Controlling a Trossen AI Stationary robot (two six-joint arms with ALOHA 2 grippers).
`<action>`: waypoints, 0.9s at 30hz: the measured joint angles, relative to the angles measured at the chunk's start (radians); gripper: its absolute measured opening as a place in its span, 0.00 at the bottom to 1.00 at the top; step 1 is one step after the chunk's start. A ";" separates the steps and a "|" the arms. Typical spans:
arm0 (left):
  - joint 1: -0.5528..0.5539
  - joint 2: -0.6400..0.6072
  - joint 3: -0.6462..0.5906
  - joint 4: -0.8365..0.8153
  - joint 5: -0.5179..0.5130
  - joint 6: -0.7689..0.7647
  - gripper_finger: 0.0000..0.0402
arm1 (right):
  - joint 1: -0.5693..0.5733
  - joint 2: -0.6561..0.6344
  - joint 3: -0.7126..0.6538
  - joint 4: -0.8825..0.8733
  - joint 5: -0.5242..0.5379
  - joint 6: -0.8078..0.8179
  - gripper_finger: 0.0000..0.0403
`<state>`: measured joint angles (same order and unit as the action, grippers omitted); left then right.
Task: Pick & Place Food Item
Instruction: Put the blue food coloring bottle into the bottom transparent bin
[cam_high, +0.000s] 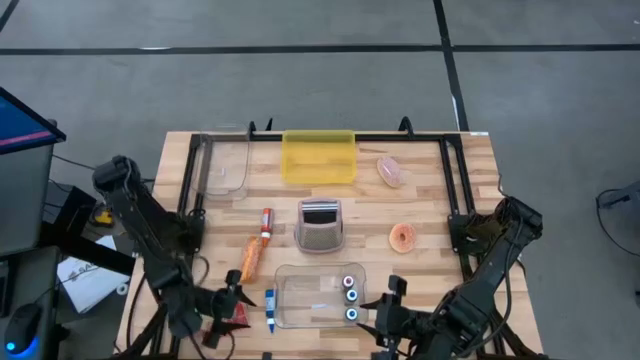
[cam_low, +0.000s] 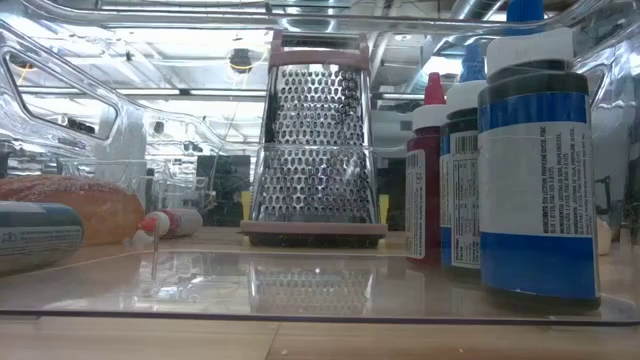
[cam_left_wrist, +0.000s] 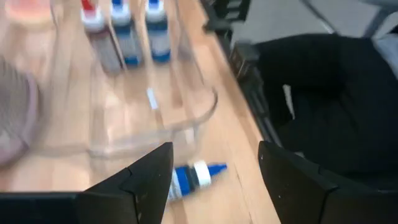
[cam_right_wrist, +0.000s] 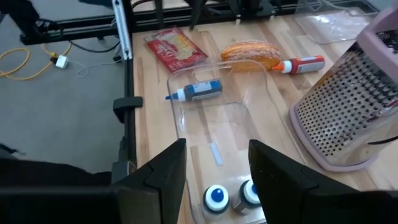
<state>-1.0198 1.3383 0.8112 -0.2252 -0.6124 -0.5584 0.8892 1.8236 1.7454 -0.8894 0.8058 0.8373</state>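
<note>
Left arm (cam_high: 150, 225): dark, near-black links, rounded joint housing at upper left of high view, thin black cables along lower links. Right arm (cam_high: 490, 250): same dark finish, bulky rounded joint at right of high view, segments narrowing toward lower centre. Left gripper (cam_left_wrist: 214, 180): two matte black fingers, angular, flat-faced, chamfered edges. Right gripper (cam_right_wrist: 216, 171): two matching black fingers, blocky, squared tips, faint sheen.

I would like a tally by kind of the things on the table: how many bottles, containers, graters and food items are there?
Bottles: 5
Containers: 3
Grater: 1
Food items, the red packet included: 4
Total: 13
</note>
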 joint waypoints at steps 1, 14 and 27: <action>-0.007 0.029 0.000 -0.014 -0.007 -0.053 0.58 | 0.002 0.000 0.000 0.001 0.006 0.002 0.41; -0.046 0.284 0.007 0.108 0.057 -0.174 0.58 | 0.026 0.000 0.000 0.000 0.034 0.012 0.41; -0.011 0.522 0.191 0.121 0.069 0.068 0.54 | 0.033 0.000 0.000 -0.014 0.034 0.009 0.41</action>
<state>-1.0306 1.8600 1.0022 -0.1046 -0.5436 -0.4908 0.9220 1.8239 1.7454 -0.9031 0.8398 0.8467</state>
